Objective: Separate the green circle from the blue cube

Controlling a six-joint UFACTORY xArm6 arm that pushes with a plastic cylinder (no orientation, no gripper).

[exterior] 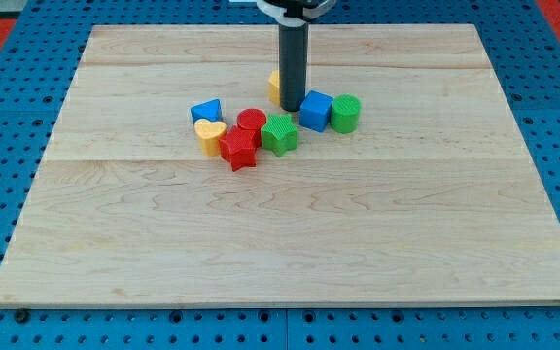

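Dark tip [292,108] beside blue cube [316,110]

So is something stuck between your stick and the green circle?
Yes. The blue cube sits right between my tip and the green circle. My tip is at the cube's left side in the view; the circle is against its right side.

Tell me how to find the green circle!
Look at the wooden board, in the huddle of blocks near its top middle. At the huddle's right end sits the green circle, touching the blue cube. It is round and smooth-edged, unlike the green star.
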